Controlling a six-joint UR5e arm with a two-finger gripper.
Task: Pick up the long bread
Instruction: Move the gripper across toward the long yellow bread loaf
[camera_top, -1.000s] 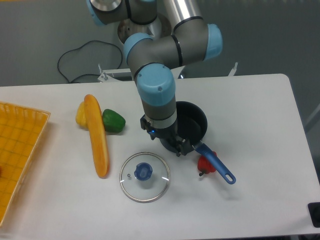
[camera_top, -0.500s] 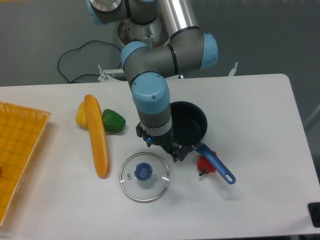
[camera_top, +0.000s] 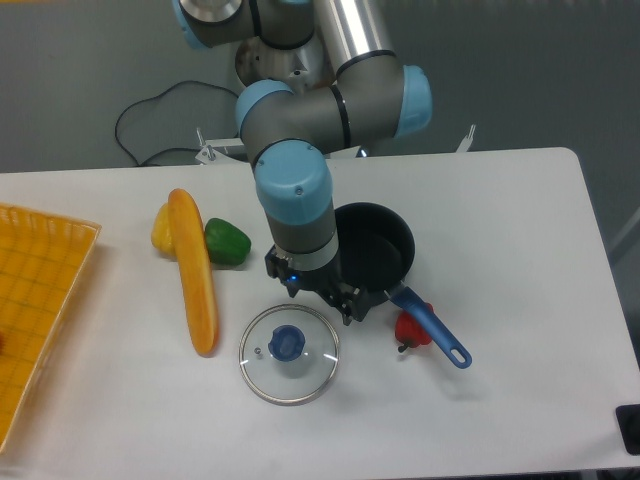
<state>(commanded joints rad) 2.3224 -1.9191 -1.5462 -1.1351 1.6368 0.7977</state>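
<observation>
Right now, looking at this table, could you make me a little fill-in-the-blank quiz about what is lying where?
1. The long bread lies between the green pepper and the small ____ pepper.
2. The glass lid has a ____ knob.
3. The claw hangs between the lid and the black ____.
4. The yellow tray sits at the table's ____ edge in the picture.

Missing words: yellow; blue; pot; left
</observation>
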